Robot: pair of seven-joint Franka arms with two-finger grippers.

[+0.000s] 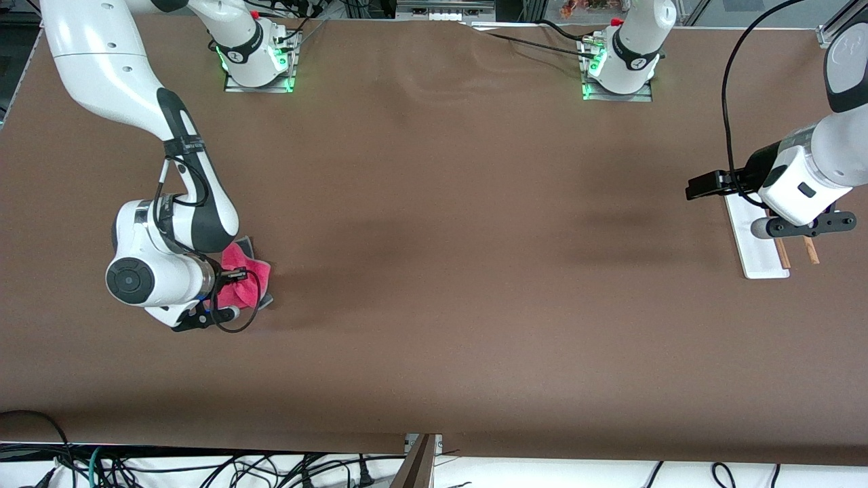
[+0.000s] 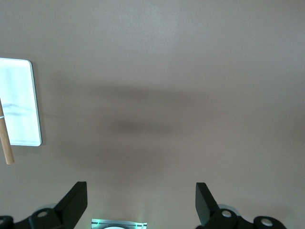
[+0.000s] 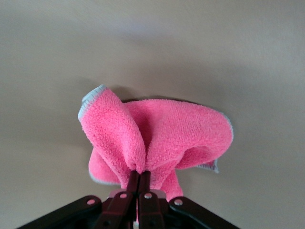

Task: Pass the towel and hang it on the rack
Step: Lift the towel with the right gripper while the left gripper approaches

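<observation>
- Right gripper (image 3: 138, 177) bent low at its table end, fingers pinched on bunched pink towel (image 3: 157, 138).
- Left gripper (image 2: 141, 202) waits over rack (image 1: 759, 237), jaws wide, empty.

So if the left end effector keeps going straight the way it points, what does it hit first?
Probably just bare table. The left end effector is open and points down beside the rack, which sits off its line, though depth is unclear.

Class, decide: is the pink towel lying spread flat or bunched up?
Bunched up: the right end effector, shut, pinches the towel into gathered folds.
</observation>
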